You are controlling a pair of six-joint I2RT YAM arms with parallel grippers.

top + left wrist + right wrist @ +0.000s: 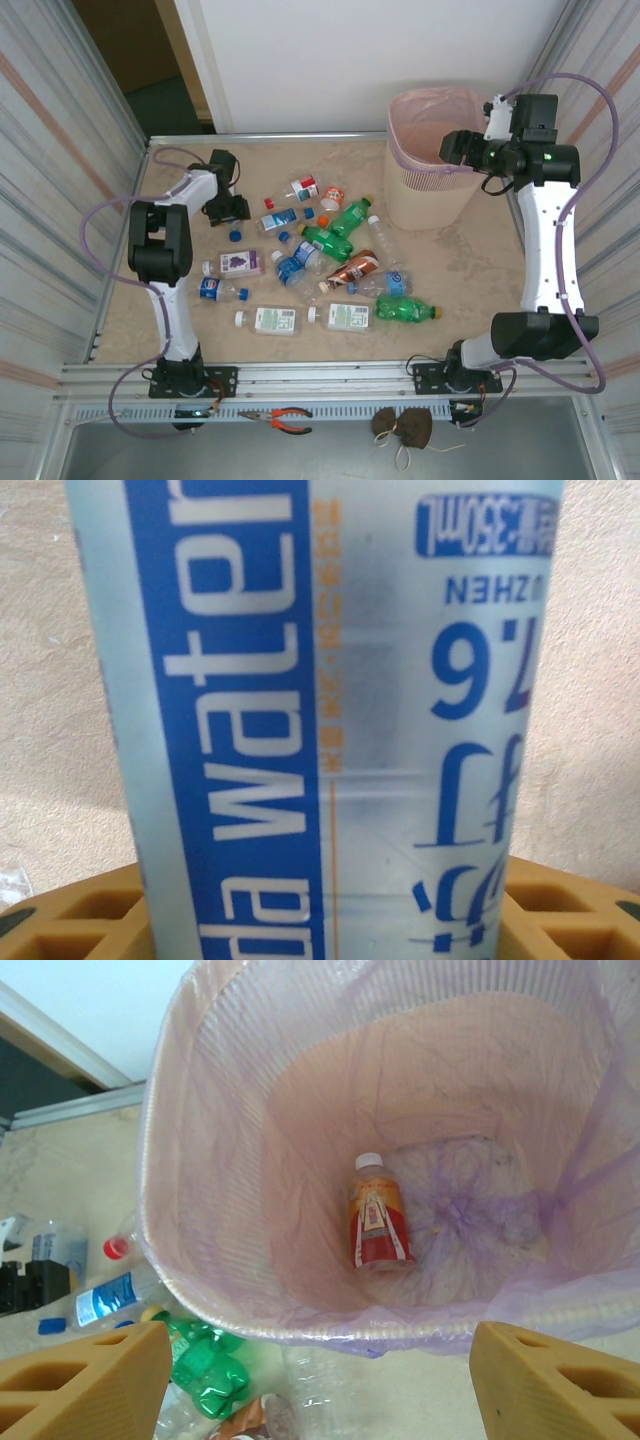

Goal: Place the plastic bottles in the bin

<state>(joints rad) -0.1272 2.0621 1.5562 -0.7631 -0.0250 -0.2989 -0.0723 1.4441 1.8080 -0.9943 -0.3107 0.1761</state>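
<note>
- Left wrist view: a blue-labelled bottle (300, 720) is seen clamped by the left gripper (229, 207).
- Right wrist view: the right gripper (320, 1380) is spread above the bin (200, 1160), with a red-labelled bottle (378, 1222) inside.
- From above: other bottles (330, 262) are scattered across the table (460, 270).

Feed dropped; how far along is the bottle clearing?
Done: one red-label bottle lies in the bin. In hand: a water bottle sits between the fingers of the left gripper; the right gripper hangs open over the bin. Left: over a dozen bottles on the table.

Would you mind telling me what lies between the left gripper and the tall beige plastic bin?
In the top view, scattered small plastic bottles, among them a green bottle.
</note>
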